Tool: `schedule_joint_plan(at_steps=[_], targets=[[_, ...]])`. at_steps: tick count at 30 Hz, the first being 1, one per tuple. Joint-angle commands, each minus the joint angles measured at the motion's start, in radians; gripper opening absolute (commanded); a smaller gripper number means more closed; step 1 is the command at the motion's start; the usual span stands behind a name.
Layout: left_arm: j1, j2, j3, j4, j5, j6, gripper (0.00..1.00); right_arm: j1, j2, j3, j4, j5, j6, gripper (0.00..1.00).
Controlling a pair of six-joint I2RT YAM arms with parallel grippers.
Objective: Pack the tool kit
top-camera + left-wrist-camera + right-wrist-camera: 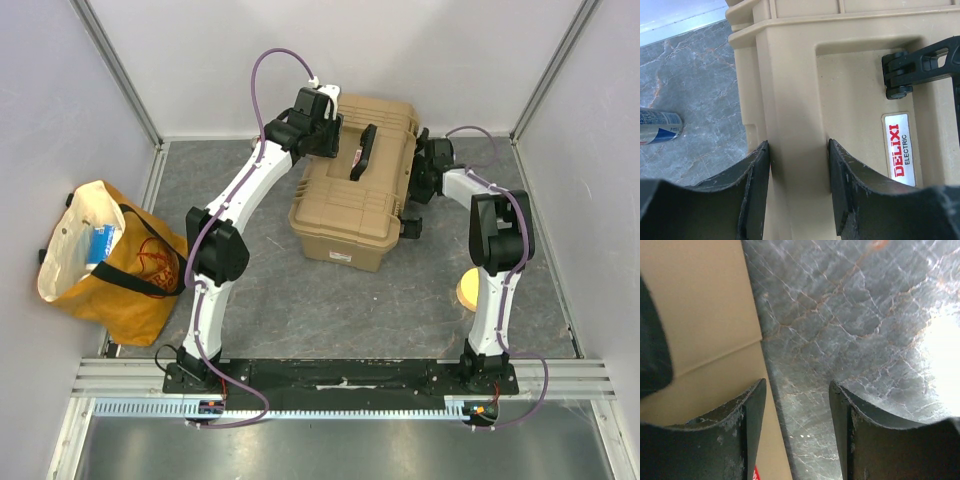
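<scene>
Gripping the box [345, 215] rim, the left jaws steadied it; the open right jaws likely had latches [411, 226] to snap.

White arms [250, 185], black joints [215, 250], purple cables [262, 75]

Lighting: bright, even and diffuse, from above. Overhead view: sharp throughout, with soft, faint shadows on the grey worktop [400, 300] beside the toolbox [355, 200] and under both arms. Left wrist view: the toolbox label is crisp; the left end effector [799, 145] is slightly soft at the bottom edge. Right wrist view: an overexposed white patch at the right edge, source unclear, washes out the worktop veining; the right end effector [797, 384] is close and blurred.
</scene>
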Motion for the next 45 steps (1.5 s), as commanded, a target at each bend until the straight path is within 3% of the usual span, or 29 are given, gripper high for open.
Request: schedule_joint_plan(at_steps=[1,6,14,19,24,29,38,45], targets=[[-0.023,0.167,-0.096,-0.214,0.008,0.073,0.5,0.025,-0.042,0.003,0.058,-0.07,0.006,0.62],[-0.021,0.168,-0.092,-0.214,0.006,0.059,0.5,0.007,-0.054,-0.008,0.075,-0.05,0.042,0.63],[-0.012,0.154,-0.055,-0.214,0.028,0.009,0.51,-0.1,-0.155,-0.215,0.256,-0.093,0.197,0.57],[0.0,0.133,-0.033,-0.188,0.065,-0.004,0.57,-0.162,-0.16,-0.322,0.528,-0.216,0.371,0.61],[0.028,0.105,-0.023,-0.125,0.13,-0.036,0.85,-0.174,-0.07,-0.41,0.927,-0.328,0.724,0.63],[0.052,0.114,-0.021,-0.093,0.193,-0.067,0.93,-0.169,0.019,-0.45,1.271,-0.339,1.011,0.62],[0.052,0.142,-0.096,-0.12,0.258,-0.013,0.89,-0.145,0.156,-0.428,1.697,-0.299,1.307,0.63],[0.019,0.148,-0.181,-0.159,0.164,-0.004,0.87,-0.136,0.168,-0.395,1.754,-0.282,1.324,0.63]])
